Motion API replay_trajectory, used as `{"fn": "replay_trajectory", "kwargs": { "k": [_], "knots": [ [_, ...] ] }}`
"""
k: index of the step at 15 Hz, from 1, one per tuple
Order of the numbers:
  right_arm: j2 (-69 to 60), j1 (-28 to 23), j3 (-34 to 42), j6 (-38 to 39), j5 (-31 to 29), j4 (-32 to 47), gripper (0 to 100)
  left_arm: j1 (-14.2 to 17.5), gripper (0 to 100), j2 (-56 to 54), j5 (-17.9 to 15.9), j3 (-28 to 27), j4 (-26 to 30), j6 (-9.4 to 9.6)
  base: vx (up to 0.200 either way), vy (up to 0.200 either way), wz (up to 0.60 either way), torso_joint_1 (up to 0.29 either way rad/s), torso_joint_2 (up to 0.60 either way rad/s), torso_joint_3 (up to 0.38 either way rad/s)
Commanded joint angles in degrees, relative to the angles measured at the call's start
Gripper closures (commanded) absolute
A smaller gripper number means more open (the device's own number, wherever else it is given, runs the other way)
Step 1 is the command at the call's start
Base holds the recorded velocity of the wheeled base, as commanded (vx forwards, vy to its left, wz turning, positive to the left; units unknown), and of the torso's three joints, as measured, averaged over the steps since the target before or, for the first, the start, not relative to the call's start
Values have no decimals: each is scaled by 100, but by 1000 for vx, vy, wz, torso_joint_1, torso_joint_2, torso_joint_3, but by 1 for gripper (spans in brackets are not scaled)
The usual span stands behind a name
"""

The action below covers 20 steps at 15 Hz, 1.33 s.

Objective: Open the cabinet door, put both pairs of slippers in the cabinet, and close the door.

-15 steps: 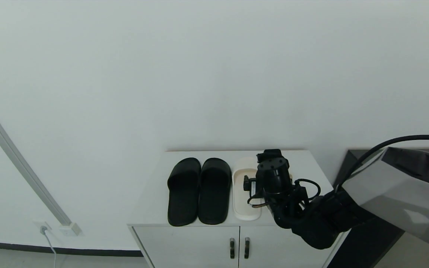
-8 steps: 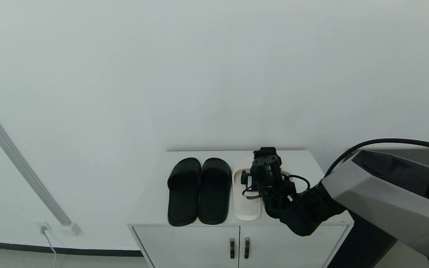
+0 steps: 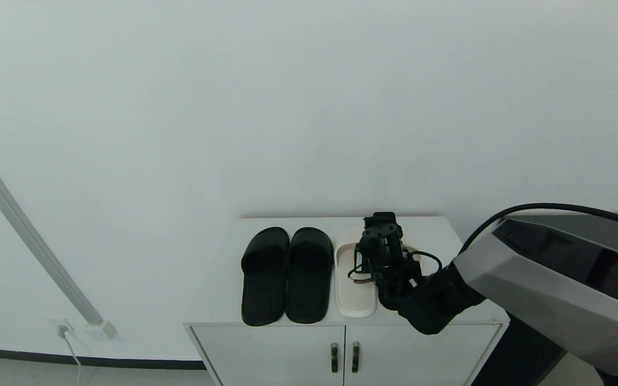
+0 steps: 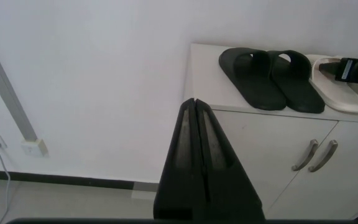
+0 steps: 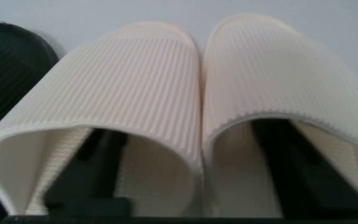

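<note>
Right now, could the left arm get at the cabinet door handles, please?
Probably yes: the handles face open space with nothing before them, and the left gripper hangs free near the cabinet, though its fingers are shut.

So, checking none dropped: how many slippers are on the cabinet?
4 on the cabinet top, left to right: black slipper, second black slipper, cream slipper, second cream slipper.

Wall: plain white, directly ahead of you.
Trunking: grey strip, running diagonally down your left.
Socket: beside the trunking's foot, cable plugged in.
</note>
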Motion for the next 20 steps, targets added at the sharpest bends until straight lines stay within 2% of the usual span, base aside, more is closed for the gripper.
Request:
{"fn": "replay_trajectory", "kwargs": {
  "k": [1, 7, 12, 15, 19, 20],
  "knots": [
    [34, -28, -70, -10, -1, 2, 100, -4, 100, 2, 1, 1, 0, -1, 0, 0, 0, 0, 0, 0],
    [-265, -10, 61, -239, -45, -16, 100, -4, 100, 2, 1, 1, 0, -1, 0, 0, 0, 0, 0, 0],
    [-1442, 7, 1011, -880, 70, -218, 100, -4, 100, 2, 1, 1, 0, 7, 0, 0, 0, 0, 0, 0],
    [-2233, 245, 2021, -1355, 957, -640, 100, 5, 100, 2, 1, 1, 0, -1, 0, 0, 0, 0, 0, 0],
    [-3095, 482, 3041, -1399, 2153, -736, 100, -4, 100, 2, 1, 1, 0, -10, 0, 0, 0, 0, 0, 0],
    [-3516, 482, 3463, -1399, 2733, -710, 100, -4, 100, 2, -8, 1, 0, -10, 0, 0, 0, 0, 0, 0]
  ]
}}
